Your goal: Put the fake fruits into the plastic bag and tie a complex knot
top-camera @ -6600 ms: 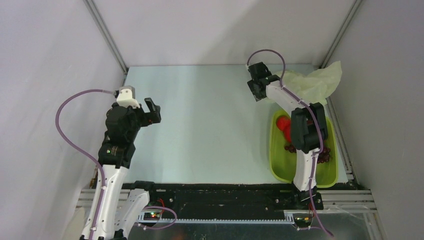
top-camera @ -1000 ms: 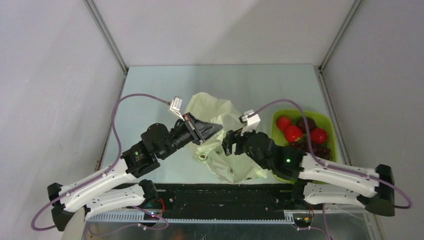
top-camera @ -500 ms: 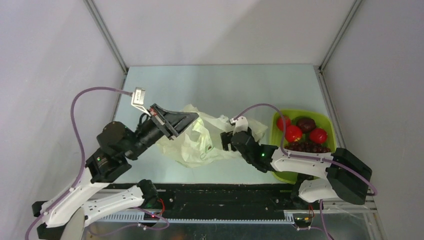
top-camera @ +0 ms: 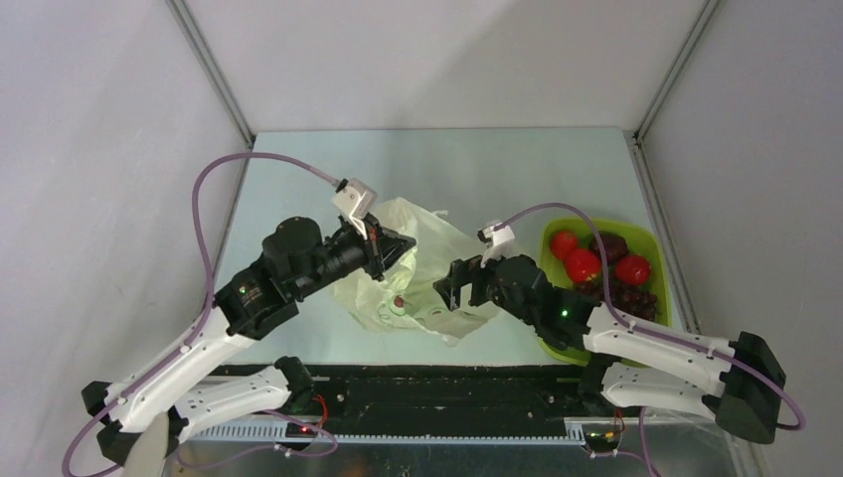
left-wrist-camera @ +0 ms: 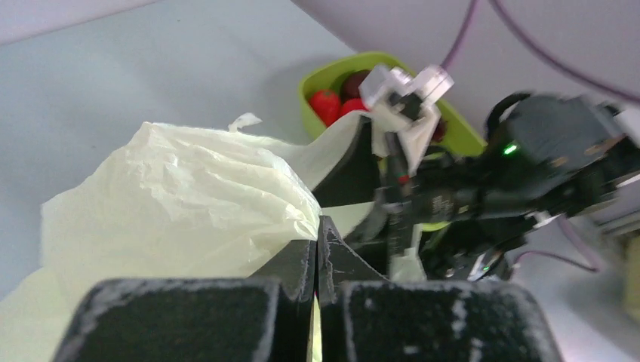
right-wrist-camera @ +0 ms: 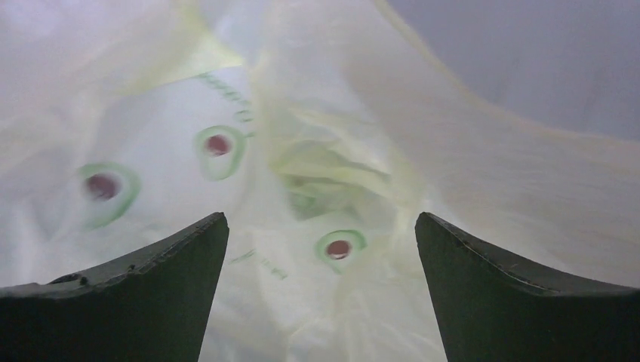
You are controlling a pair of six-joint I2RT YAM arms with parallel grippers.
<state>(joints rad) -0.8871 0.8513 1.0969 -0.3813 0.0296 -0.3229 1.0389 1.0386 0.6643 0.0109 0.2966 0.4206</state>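
Observation:
The plastic bag point(top-camera: 437, 253) lies crumpled mid-table, pale cream film with round green-and-brown prints point(right-wrist-camera: 338, 246). My left gripper point(top-camera: 403, 246) is shut on a fold of its upper edge point(left-wrist-camera: 226, 211), the film pinched between the black fingers point(left-wrist-camera: 298, 260). My right gripper point(top-camera: 459, 290) stands open at the bag's right side, its fingers point(right-wrist-camera: 189, 241) wide apart in front of the film with nothing between them. The fake fruits sit in the lime-green tray point(top-camera: 596, 223): red round ones point(top-camera: 582, 264), a maroon one point(top-camera: 608, 245) and a grape cluster point(top-camera: 626, 295). No knot is in view.
The tray stands at the right, close to the right arm's forearm point(top-camera: 646, 338). Grey enclosure walls point(top-camera: 119, 149) rise on the left, back and right of the pale table point(top-camera: 447, 169). The left wrist's purple cable point(top-camera: 249, 161) loops over the table's left part.
My left gripper has swung right again with the bag's edge, dragging the bag along. The right gripper's jaws have spread wider and it has shifted slightly toward the tray.

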